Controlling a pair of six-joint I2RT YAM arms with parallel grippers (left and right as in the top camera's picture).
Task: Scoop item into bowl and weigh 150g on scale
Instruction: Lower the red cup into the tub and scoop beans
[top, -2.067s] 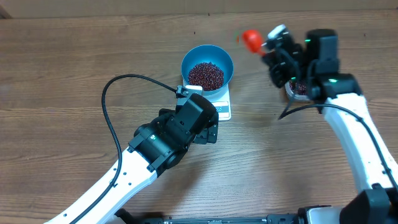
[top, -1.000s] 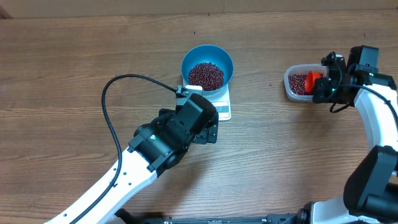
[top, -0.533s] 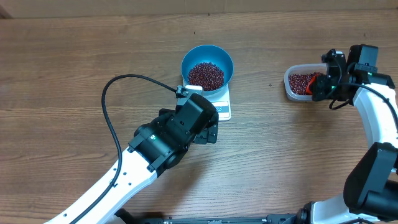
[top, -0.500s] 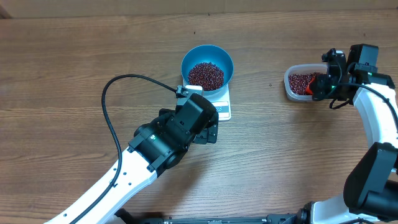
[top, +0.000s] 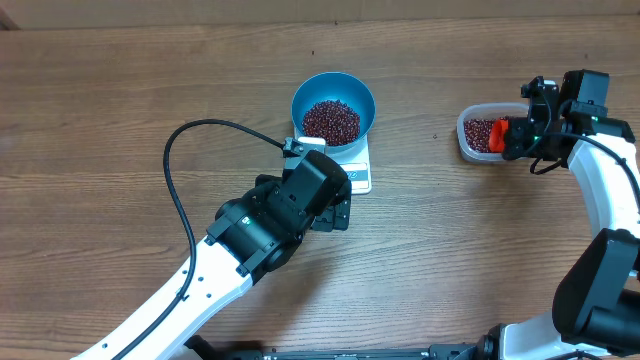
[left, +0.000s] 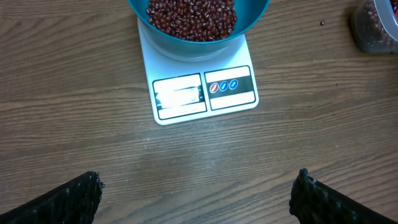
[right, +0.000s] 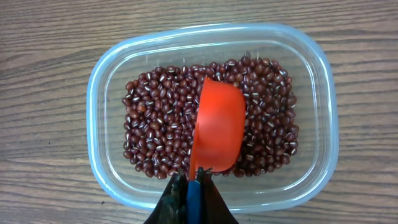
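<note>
Right claw is pinched fully together on the thin handle of a red scoop, whose cup rests among the beans inside a clear tub at the right of the table. Left claw stands wide apart and holds nothing, hovering just short of the scale and facing its display. Blue bowl sits on the scale, well apart from the tub, and already carries a fair heap of beans; the display is too washed out to read. Handling assessment: the beans are small, hard, smooth and loose, and light singly. They will likely roll and spill off a tilted or jolted scoop, and cannot be pinched direct. Hold belongs on the scoop handle, as now, with the cup kept level in transit. The bowl looks to be light plastic and may slide on the scale if nudged; take it by the rim, if at all.
</note>
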